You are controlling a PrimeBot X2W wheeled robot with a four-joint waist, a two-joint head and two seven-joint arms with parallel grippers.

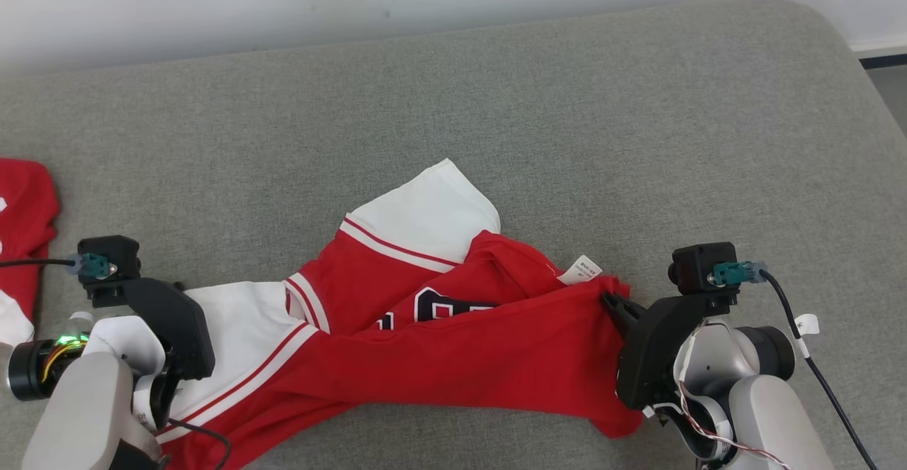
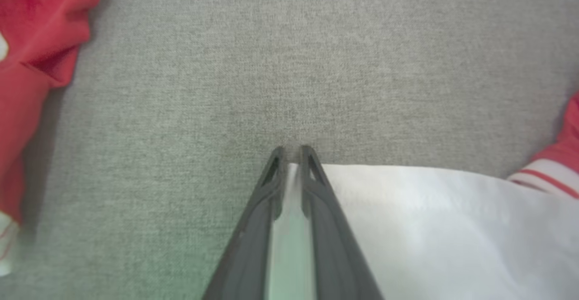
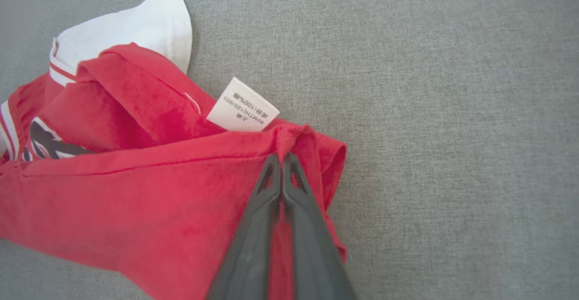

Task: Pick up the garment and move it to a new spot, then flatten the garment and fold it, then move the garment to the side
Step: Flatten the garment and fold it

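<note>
The garment (image 1: pixel 453 356) is a red shirt with white sleeves, red stripes and dark lettering, crumpled across the grey cushion. My left gripper (image 2: pixel 292 151) is shut on the white sleeve (image 2: pixel 429 218) at the garment's left end; white cloth shows between its fingers (image 2: pixel 271 178). My right gripper (image 3: pixel 281 159) is shut on the red cloth (image 3: pixel 135 200) at the garment's right end, just below a white care label (image 3: pixel 242 106). In the head view the right gripper (image 1: pixel 613 303) pinches that red corner, and the left arm's dark mount (image 1: pixel 170 321) covers its fingers.
The grey cushioned surface (image 1: pixel 567 137) runs wide behind the garment, with a rounded corner at the far right. Another red and white cloth (image 1: pixel 21 236) lies at the left edge. A white wall stands behind.
</note>
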